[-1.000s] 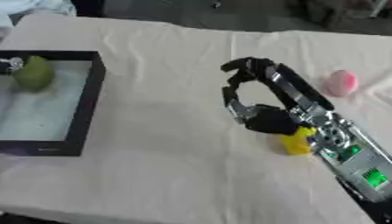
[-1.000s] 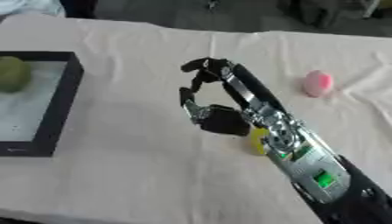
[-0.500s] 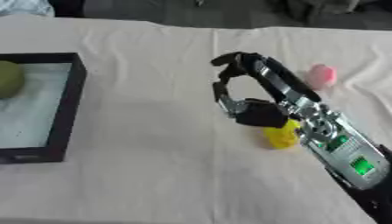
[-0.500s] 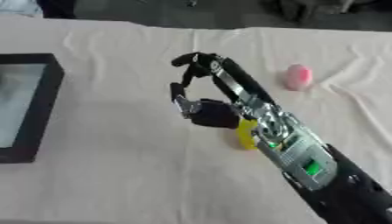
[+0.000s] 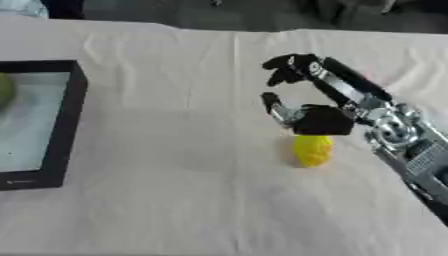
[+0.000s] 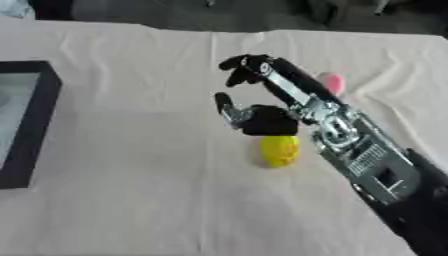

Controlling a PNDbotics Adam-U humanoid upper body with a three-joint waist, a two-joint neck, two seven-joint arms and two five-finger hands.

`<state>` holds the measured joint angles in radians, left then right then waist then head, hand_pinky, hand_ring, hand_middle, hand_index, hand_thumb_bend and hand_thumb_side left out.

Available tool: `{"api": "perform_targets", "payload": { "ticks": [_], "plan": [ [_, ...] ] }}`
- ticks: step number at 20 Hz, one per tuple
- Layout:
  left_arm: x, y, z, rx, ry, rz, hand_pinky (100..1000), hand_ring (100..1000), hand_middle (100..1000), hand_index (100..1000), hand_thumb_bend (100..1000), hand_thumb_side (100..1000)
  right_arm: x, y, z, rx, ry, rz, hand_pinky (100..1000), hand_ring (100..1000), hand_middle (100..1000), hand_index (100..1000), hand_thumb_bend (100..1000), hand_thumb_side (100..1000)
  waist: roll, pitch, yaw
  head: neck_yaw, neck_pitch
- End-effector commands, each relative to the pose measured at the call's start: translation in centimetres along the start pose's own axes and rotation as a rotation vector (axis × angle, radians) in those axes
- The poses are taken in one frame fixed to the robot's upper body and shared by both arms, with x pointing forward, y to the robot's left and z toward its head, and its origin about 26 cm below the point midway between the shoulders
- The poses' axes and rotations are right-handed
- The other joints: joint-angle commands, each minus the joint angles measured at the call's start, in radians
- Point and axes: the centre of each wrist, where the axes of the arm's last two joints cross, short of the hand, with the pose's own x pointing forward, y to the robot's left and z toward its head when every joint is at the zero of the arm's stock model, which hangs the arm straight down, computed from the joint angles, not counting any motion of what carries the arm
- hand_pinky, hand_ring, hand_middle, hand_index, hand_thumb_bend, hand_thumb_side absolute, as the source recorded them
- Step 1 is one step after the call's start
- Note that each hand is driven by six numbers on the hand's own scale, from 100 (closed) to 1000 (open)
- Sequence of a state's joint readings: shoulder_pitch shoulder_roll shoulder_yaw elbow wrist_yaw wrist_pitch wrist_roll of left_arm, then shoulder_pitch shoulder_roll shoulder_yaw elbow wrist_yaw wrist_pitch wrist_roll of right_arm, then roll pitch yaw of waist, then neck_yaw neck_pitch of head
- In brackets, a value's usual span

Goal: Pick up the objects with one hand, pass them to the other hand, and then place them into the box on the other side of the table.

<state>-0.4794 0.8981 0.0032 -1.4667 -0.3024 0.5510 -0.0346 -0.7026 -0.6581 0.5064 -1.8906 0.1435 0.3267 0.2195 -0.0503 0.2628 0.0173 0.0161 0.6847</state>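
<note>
A cream cloth (image 5: 175, 150) covers the table, wrinkled toward the far edge, with the black box (image 5: 61, 125) at the left and a green object (image 5: 4, 90) showing at its far-left corner. My right hand (image 5: 319, 107) hangs over the middle of the cloth, fingers pointing left, about level, in an open claw with nothing between them. The yellow object (image 5: 312, 150) lies on the cloth just beneath and nearer than my palm, apparently not gripped. A pink object (image 6: 331, 81) sits farther right, partly behind my forearm.

To take the yellow piece cleanly, I judge I should draw the hand back toward me until the fingers straddle it, lower it, then close thumb against fingers across its narrow width. It looks rounded, so it may roll if nudged from one side. My left hand is out of sight.
</note>
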Motion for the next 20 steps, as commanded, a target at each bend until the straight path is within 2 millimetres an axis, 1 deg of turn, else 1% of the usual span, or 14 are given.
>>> {"api": "perform_targets", "payload": {
  "ticks": [1, 3, 6, 10, 14, 17, 20],
  "plan": [
    [0.4, 1.4, 0.1, 0.038, -0.016, -0.013, 720, 739, 721, 812, 254, 555, 0.7, -2.5, 1.8, 0.041, 0.033, 0.080, 853, 808, 715, 876, 219, 436, 0.005, -0.025, -0.001, 0.001, 0.004],
    [0.4, 1.4, 0.1, 0.037, -0.016, -0.014, 720, 739, 720, 812, 254, 561, 0.6, -3.5, 2.7, 0.050, 0.057, 0.112, 856, 811, 722, 876, 234, 431, 0.005, -0.023, -0.001, 0.000, 0.005],
    [0.4, 1.4, 0.1, 0.037, -0.016, -0.014, 720, 739, 719, 810, 253, 566, -0.7, -5.0, 3.4, 0.043, 0.118, 0.128, 858, 812, 723, 875, 244, 424, 0.005, -0.022, -0.001, -0.005, 0.003],
    [0.4, 1.3, 0.1, 0.036, -0.016, -0.013, 721, 739, 719, 810, 251, 570, -3.5, -6.9, 3.5, 0.034, 0.184, 0.145, 867, 824, 740, 877, 260, 415, 0.007, -0.020, 0.000, -0.022, 0.001],
    [0.5, 1.3, 0.2, 0.035, -0.019, -0.011, 725, 739, 718, 809, 249, 572, -6.3, -8.8, 3.1, 0.080, 0.238, 0.187, 881, 851, 783, 886, 286, 408, 0.010, -0.019, 0.000, -0.039, 0.000],
    [0.5, 1.3, 0.2, 0.036, -0.021, -0.009, 727, 739, 718, 808, 247, 572, -8.5, -9.9, 2.7, 0.117, 0.285, 0.221, 890, 866, 806, 890, 314, 373, 0.012, -0.019, -0.001, -0.055, -0.001],
    [0.7, 1.3, 0.2, 0.036, -0.028, -0.004, 727, 738, 717, 808, 243, 573, -10.5, -10.6, 2.3, 0.131, 0.333, 0.236, 896, 875, 815, 892, 349, 325, 0.015, -0.018, -0.001, -0.076, -0.004]
  ]
}}
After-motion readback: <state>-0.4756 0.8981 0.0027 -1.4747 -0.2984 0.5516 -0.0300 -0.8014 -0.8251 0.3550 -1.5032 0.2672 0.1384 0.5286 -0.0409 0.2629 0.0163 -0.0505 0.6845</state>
